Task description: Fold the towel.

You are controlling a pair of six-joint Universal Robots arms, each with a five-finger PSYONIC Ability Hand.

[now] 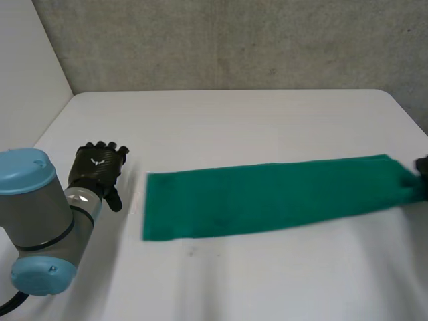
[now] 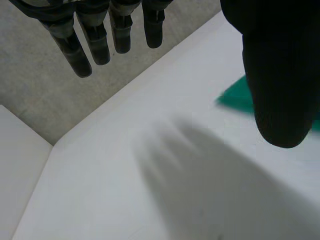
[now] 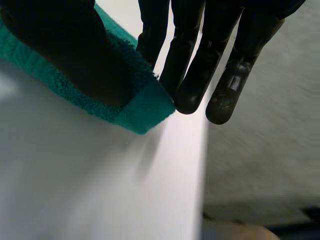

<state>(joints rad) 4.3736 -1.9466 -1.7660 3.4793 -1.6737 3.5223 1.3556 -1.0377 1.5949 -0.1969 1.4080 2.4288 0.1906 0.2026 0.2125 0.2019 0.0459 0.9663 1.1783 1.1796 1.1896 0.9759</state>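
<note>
Lengthwise on the table [image 1: 234,120] lay a nubby green towel [image 1: 267,197], one long strip; right hand [image 3: 60,45] seemingly pinched its end corner, left hand [image 1: 97,167] showed straight fingers.

Soft, even light brightens the white table [image 1: 254,127].

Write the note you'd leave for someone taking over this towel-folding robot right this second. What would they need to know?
Left hand: open, holding nothing, over the white table just off the towel's near end.
Right hand: shut on the towel's far end, with a corner pinched between thumb and fingers at the table's edge.
Green towel: lies flat as a long strip across the table.
Done: the right hand has its grip on one end.
Left: the left hand has no hold yet, and the ends have not been brought together. Whether the strip is already folded lengthwise cannot be told.
</note>
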